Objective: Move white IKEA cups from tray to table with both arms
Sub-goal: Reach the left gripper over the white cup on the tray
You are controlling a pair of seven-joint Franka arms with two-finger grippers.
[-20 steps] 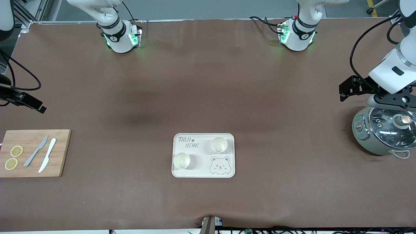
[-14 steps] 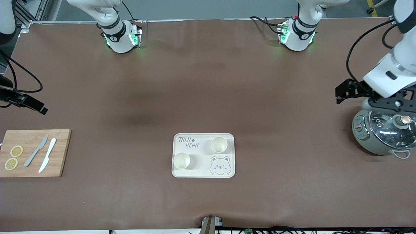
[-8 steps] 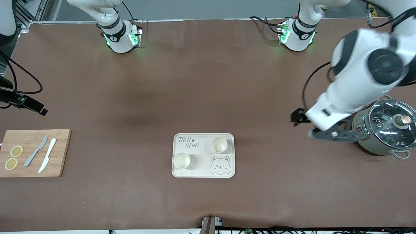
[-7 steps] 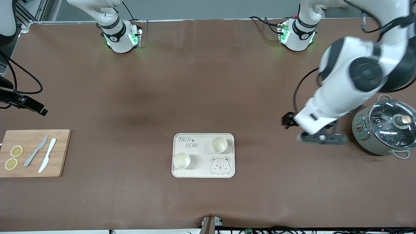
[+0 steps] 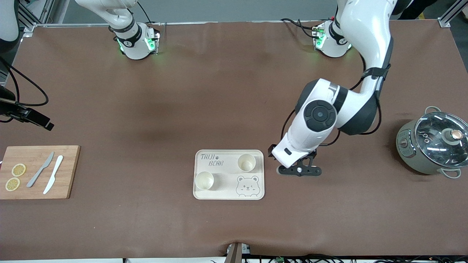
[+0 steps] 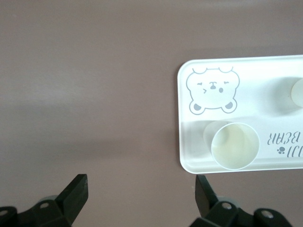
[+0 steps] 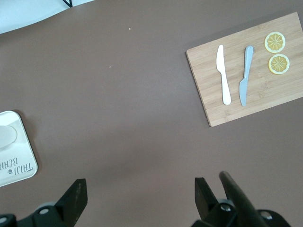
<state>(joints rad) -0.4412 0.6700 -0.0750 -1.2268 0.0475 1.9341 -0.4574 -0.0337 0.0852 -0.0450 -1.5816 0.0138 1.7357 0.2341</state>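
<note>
Two white IKEA cups stand upright on a cream bear tray (image 5: 226, 179) in the middle of the table. One cup (image 5: 246, 162) is by the tray's edge toward the left arm's end. The other cup (image 5: 204, 180) is nearer the front camera, toward the right arm's end. My left gripper (image 5: 299, 171) is open and empty over bare table, just beside the tray and the first cup. In the left wrist view the left gripper (image 6: 140, 201) frames brown table, with that cup (image 6: 235, 145) and the tray (image 6: 260, 85) off to one side. My right gripper (image 7: 139, 203) is open and empty, high over bare table.
A grey pot with a glass lid (image 5: 433, 146) stands at the left arm's end. A wooden cutting board (image 5: 40, 171) with two knives and two lemon slices lies at the right arm's end; it also shows in the right wrist view (image 7: 270, 94), with the tray's edge (image 7: 26, 146).
My left arm has swung from above the pot across the table to just beside the tray. The cups, tray and right arm have not moved.
</note>
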